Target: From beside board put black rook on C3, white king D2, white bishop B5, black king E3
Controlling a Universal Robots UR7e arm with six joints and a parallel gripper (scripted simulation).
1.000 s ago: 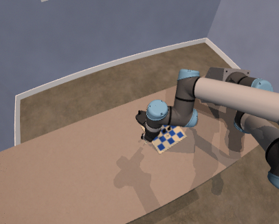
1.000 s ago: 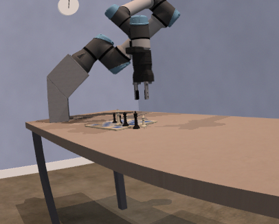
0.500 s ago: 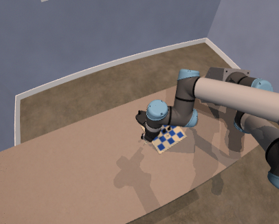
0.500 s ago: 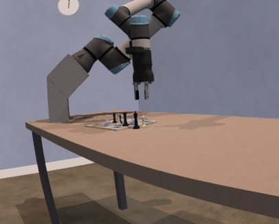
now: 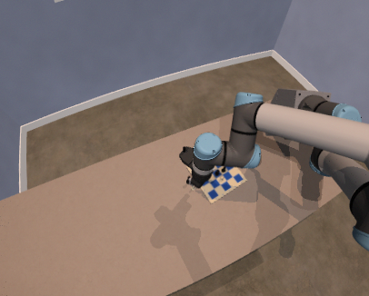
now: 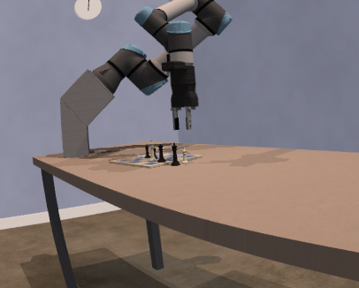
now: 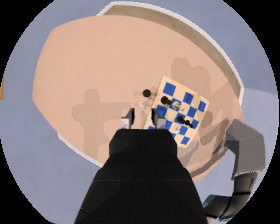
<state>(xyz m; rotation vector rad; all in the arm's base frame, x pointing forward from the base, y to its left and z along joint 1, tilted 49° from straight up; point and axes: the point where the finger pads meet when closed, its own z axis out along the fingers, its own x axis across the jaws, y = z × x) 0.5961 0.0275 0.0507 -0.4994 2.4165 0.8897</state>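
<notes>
From above, the arm (image 5: 242, 136) covers part of the checkered board (image 5: 226, 185) (image 6: 150, 165) (image 7: 198, 100). From the side, the gripper (image 5: 191, 182) (image 6: 182, 125) (image 7: 142, 113) hangs above the pieces, fingers apart and holding nothing; a tall black piece (image 6: 175, 155) (image 7: 146, 93) stands upright beside the board. At the wrist, a pale piece (image 6: 185, 156) (image 7: 143, 105) also sits off its edge.

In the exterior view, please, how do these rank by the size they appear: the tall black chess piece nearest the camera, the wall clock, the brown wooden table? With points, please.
1. brown wooden table (image 6: 265, 194) (image 5: 104, 218) (image 7: 75, 65)
2. round white wall clock (image 6: 87, 7)
3. tall black chess piece (image 6: 175, 155) (image 7: 146, 93)
</notes>
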